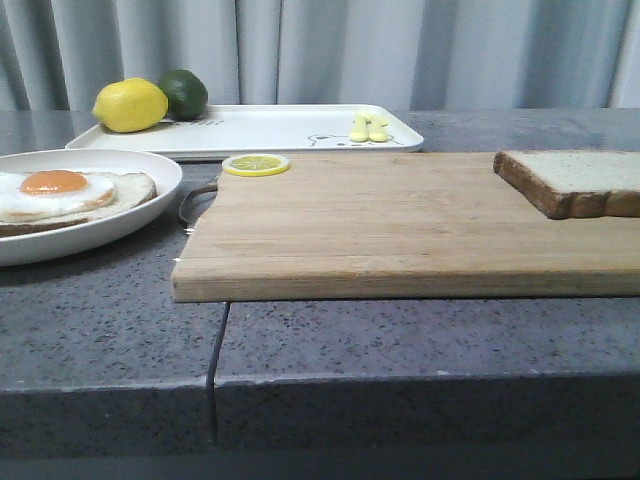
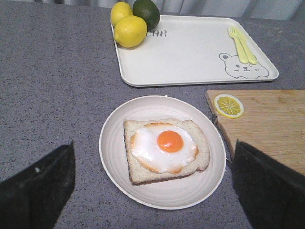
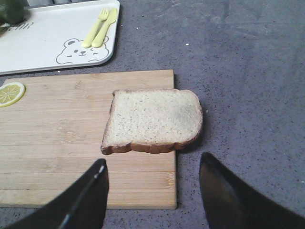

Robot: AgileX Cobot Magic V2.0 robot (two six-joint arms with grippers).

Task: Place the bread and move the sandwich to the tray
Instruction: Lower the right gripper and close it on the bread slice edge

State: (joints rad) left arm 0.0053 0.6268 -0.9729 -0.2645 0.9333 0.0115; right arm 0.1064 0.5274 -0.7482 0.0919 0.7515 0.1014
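The bread (image 1: 580, 181) (image 3: 152, 120) lies flat on the right end of the wooden cutting board (image 1: 400, 225), overhanging its edge. My right gripper (image 3: 153, 164) hangs open above the board, short of the slice, holding nothing. The sandwich (image 2: 166, 149) (image 1: 70, 195), one slice topped with a fried egg, rests on a round white plate (image 2: 119, 176) (image 1: 120, 230) at the left. My left gripper (image 2: 153, 152) hovers open above that plate, its fingers wide on either side. The tray (image 1: 270, 128) (image 2: 190, 52) (image 3: 43, 43) sits at the back. Neither gripper appears in the front view.
Two lemons (image 2: 129, 31) and a lime (image 2: 147, 12) occupy the tray's left corner; a yellow fork and knife (image 2: 244, 45) lie near its bear print. A lemon slice (image 1: 256, 164) sits on the board's back left corner. A seam (image 1: 218, 345) splits the grey countertop.
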